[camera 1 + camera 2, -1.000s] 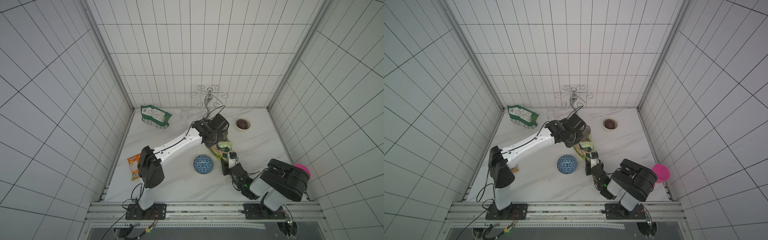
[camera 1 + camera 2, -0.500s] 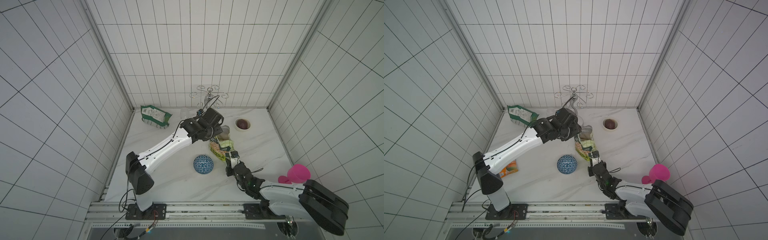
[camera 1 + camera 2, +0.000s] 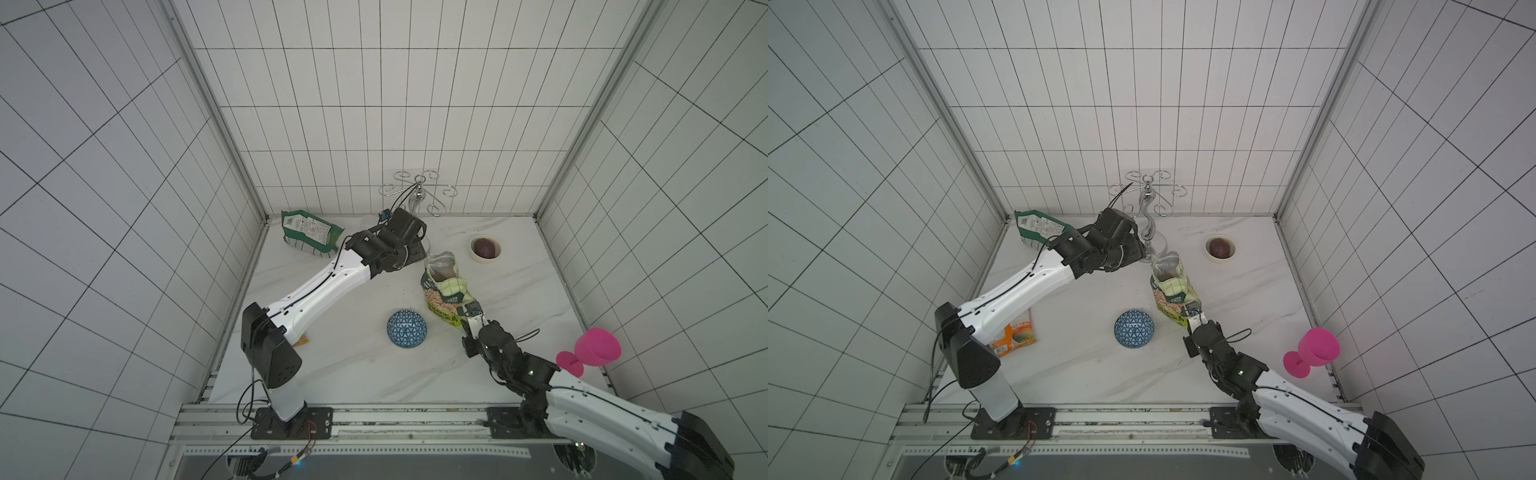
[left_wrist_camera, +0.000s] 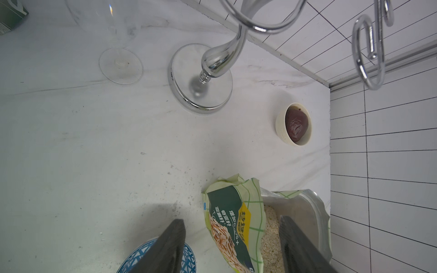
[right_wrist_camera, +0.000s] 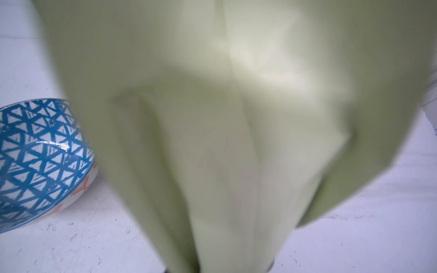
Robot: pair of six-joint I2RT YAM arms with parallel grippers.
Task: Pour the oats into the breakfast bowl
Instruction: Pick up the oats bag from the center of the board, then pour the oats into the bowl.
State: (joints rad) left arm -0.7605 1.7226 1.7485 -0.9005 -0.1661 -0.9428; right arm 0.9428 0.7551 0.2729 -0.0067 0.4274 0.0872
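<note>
In both top views the oat bag (image 3: 442, 291) is upright and open near the middle of the tabletop (image 3: 353, 374). The bowl (image 3: 407, 328) sits just beside the bag, toward the front edge, not touching it. The right gripper (image 3: 473, 312) is clamped on the bag's lower part. The left gripper (image 3: 417, 257) hangs by the bag's mouth, toward the back edge.

Left wrist: its fingers (image 4: 170, 243) gape wide, holding nothing; oats (image 4: 269, 227) show inside the bag.

Right wrist: the blurred pale-green bag fills the view, with the bowl beside it.
</note>
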